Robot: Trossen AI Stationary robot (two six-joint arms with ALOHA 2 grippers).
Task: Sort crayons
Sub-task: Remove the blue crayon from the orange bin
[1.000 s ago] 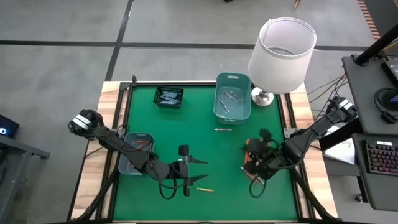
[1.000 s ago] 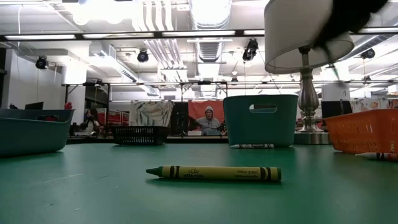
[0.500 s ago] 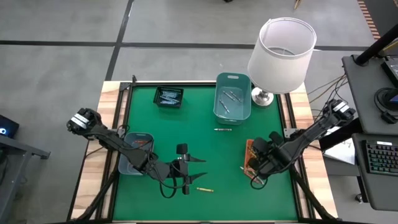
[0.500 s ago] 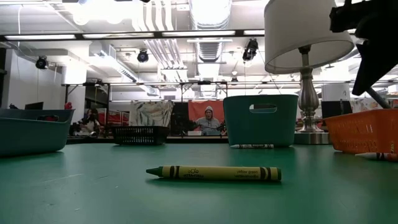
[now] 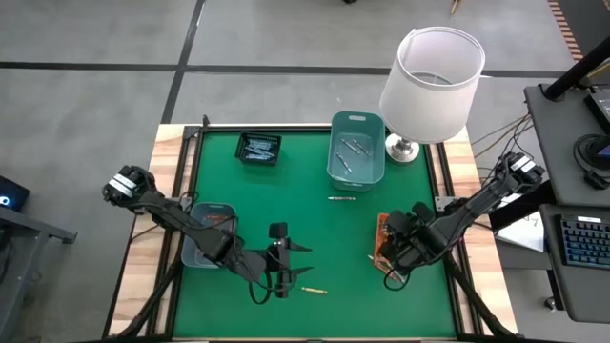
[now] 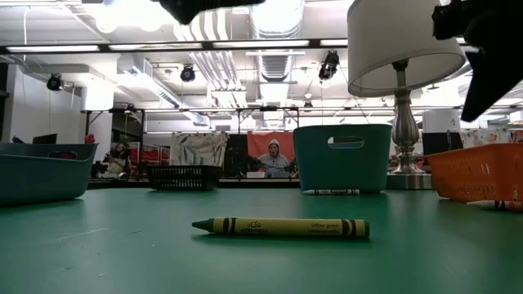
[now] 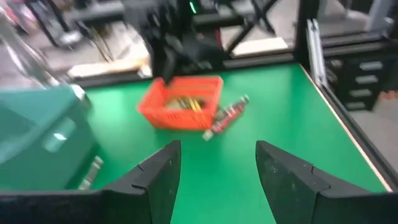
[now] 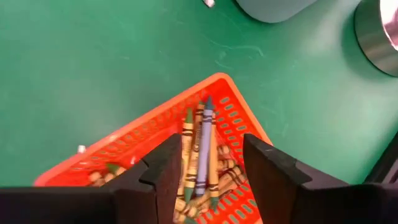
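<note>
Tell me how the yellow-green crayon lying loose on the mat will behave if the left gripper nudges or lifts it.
The yellow-green crayon lies flat on its round side, so a nudge would probably roll it across the green mat. It looks slim and short, so likely light. Its paper wrapper should offer fair grip to the open left gripper above.

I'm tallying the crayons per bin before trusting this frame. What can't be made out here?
- Grey-blue bin, high view: the left arm covers most of it; low view shows only its wall.
- Black tray, high view: contents too small to count.
- Orange basket, right wrist view: the right pincer's fingers and the bottom edge cut off part of the pile.
- Left wrist view: blurred, loose crayon's colour unclear.
</note>
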